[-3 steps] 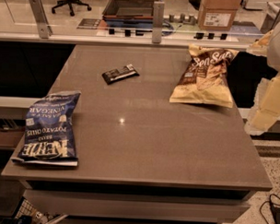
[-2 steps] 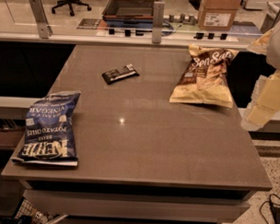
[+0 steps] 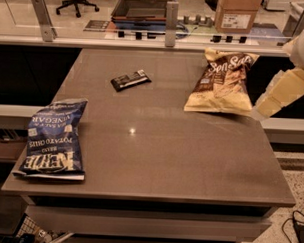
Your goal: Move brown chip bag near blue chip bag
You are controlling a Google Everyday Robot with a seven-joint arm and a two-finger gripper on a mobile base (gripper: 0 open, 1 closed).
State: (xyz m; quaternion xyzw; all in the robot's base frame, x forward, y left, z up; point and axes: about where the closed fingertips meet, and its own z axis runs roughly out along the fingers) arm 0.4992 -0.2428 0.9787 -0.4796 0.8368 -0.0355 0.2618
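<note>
Nothing is done yet: the brown chip bag [image 3: 222, 82] lies upper right, well apart from the blue chip bag [image 3: 53, 139] at lower left. The gripper [image 3: 267, 103] is at the right edge; it is open and empty.

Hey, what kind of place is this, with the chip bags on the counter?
Probably an office or lab space: an office chair and a cardboard box show beyond the counter. The gripper is at the right edge, beside the brown chip bag.
</note>
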